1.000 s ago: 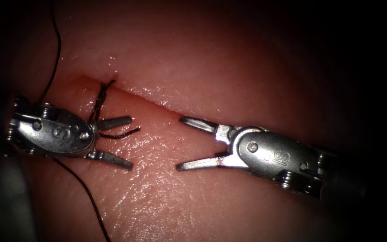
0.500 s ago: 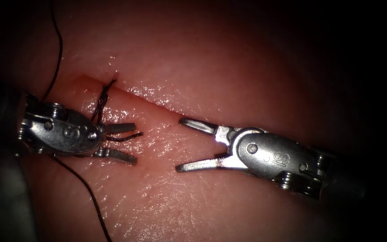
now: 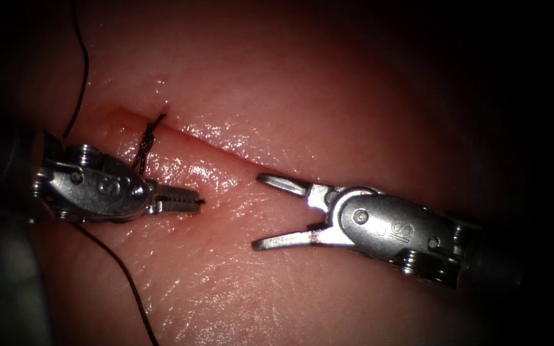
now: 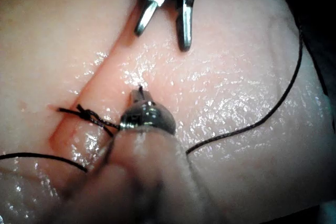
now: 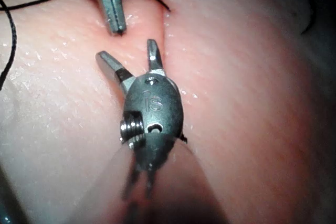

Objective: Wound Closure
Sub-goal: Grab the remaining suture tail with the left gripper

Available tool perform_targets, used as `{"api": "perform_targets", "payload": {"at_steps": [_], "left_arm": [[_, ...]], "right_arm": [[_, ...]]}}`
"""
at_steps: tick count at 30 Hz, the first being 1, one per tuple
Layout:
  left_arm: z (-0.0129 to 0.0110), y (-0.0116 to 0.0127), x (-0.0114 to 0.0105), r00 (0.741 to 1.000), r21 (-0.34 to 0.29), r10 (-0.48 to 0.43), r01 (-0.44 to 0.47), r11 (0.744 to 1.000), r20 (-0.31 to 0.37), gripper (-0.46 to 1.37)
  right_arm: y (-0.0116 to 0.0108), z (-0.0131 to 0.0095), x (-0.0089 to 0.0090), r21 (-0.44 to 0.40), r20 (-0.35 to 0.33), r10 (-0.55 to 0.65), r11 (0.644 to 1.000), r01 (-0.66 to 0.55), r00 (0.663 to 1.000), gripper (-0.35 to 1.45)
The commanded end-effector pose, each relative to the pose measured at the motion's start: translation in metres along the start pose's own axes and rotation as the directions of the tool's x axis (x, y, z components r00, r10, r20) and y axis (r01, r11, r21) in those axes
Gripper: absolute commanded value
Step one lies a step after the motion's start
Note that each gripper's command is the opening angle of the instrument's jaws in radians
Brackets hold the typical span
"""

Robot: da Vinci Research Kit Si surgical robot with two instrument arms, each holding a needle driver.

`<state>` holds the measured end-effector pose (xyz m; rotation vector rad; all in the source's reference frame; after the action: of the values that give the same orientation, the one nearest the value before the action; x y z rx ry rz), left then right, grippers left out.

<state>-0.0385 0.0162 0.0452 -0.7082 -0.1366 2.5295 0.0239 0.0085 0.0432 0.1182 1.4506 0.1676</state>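
Note:
The tissue (image 3: pixel 328 96) has a cut (image 3: pixel 213 144) running from upper left to lower right, with a knotted stitch (image 3: pixel 147 142) at its left end. Just below that stitch, my left tool (image 3: pixel 195 202) is shut on the short thread tail coming from the knot. My right tool (image 3: pixel 259 210) lies further right along the cut, open and holding nothing. The left wrist view has the knot (image 4: pixel 86 114), my shut left tool (image 4: pixel 139 94) and the open right tool (image 4: pixel 161 38). The right wrist view has the open right tool (image 5: pixel 127 51) facing the left tool (image 5: pixel 116 24).
A long dark thread (image 3: pixel 123 275) runs from under the left tool down over the tissue. Another strand (image 3: pixel 83 70) rises past the tool at the upper left. The tissue glistens wet around the cut.
The left tool's jaws stood open around the short thread tail; they have shut on it, and the tool has shifted slightly right. The right tool has stayed open and still.

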Motion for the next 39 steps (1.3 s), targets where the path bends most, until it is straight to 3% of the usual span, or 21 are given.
{"api": "perform_targets", "payload": {"at_steps": [1, 7, 14, 23, 39], "left_arm": [[-0.0001, -0.0001, 0.0000, 1.000, 0.002, 0.016, -0.016, 1.000, 0.008, -0.35], [-0.0019, -0.0010, -0.0003, 0.997, 0.019, 0.058, -0.057, 0.998, -0.048, -0.35], [-0.0029, -0.0007, -0.0002, 0.990, -0.028, 0.084, -0.088, 0.996, -0.115, -0.35], [-0.0034, -0.0009, 0.0004, 0.951, -0.037, 0.166, -0.182, 0.983, -0.261, -0.35], [-0.0047, -0.0001, 0.0007, 0.945, -0.072, 0.161, -0.189, 0.979, -0.285, -0.35]], "right_arm": [[0.0000, 0.0000, 0.0000, 0.007, 0.000, 0.000, 1.000, 0.000, 1.000, 1.21], [0.0001, 0.0000, -0.0001, 0.007, 0.000, -0.001, 1.000, 0.001, 1.000, 1.20], [0.0003, 0.0005, -0.0002, 0.003, 0.001, 0.000, 1.000, 0.000, 1.000, 1.19], [0.0003, 0.0017, -0.0001, 0.000, 0.001, -0.029, 1.000, 0.029, 1.000, 1.19], [0.0010, 0.0053, -0.0002, -0.005, -0.002, -0.165, 0.986, 0.165, 0.986, 1.21]]}}
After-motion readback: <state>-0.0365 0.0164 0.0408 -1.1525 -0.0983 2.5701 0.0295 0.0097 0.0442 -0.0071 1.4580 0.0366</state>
